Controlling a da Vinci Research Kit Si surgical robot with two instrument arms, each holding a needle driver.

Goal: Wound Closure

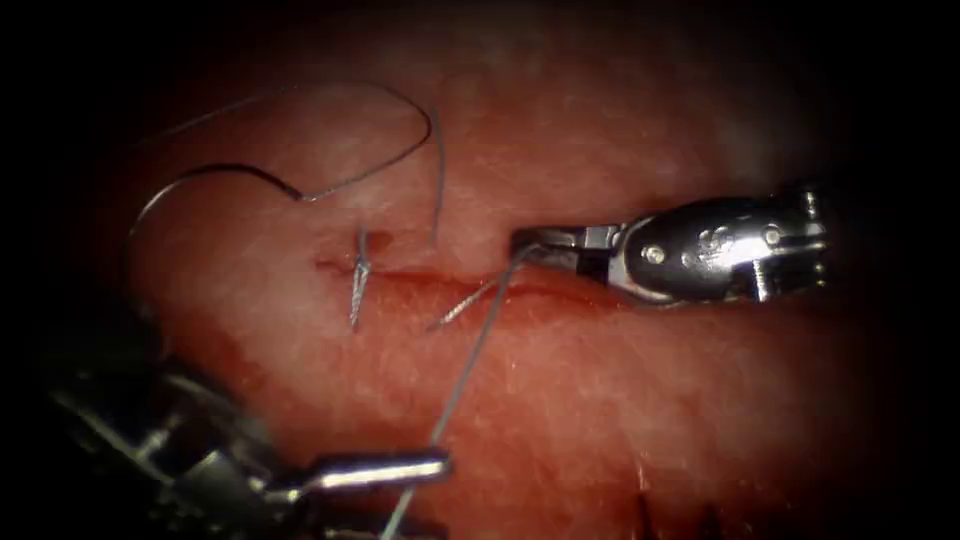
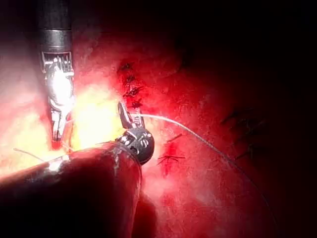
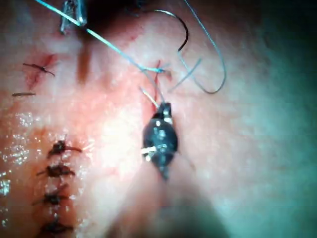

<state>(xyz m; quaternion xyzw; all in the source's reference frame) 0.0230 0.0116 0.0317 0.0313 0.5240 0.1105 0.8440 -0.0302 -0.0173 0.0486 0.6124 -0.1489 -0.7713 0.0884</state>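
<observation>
We see the right tool (image 1: 530,243) entering from the picture's right, its shaft lying nearly level just above the cut (image 1: 560,290) in the tissue (image 1: 620,400), wrist straight, tip pointing left. Its jaws are closed on the thread (image 1: 470,365) at the tip, just above the cut's upper edge. From that grip the strand runs taut, down and to the left across the cut, to the left tool (image 1: 435,466).

The left tool comes up from the lower left, its body low and dim, the jaws stretched out to the right over the tissue below the cut. They stand open, and the taut strand passes at their tip; we read them as not holding the thread. In the left wrist view the same tool (image 2: 123,113) stands with its tip raised and the pale thread (image 2: 188,131) leaving it sideways.

The needle (image 1: 215,172) lies free on the tissue at upper left, well apart from both tools, held by neither. Whether its tip enters the tissue we cannot tell. From its end slack thread loops up, over and away to the upper left.

At the cut's left end a short thread end (image 1: 358,285) stands across the cut at a stitch point; another short end (image 1: 465,305) lies just beside the taut strand.

In the right wrist view the right tool (image 3: 161,111) sits at the stitch point, with the curved needle (image 3: 179,29) beyond it. Finished stitches (image 3: 57,171) lie in a row to one side.
</observation>
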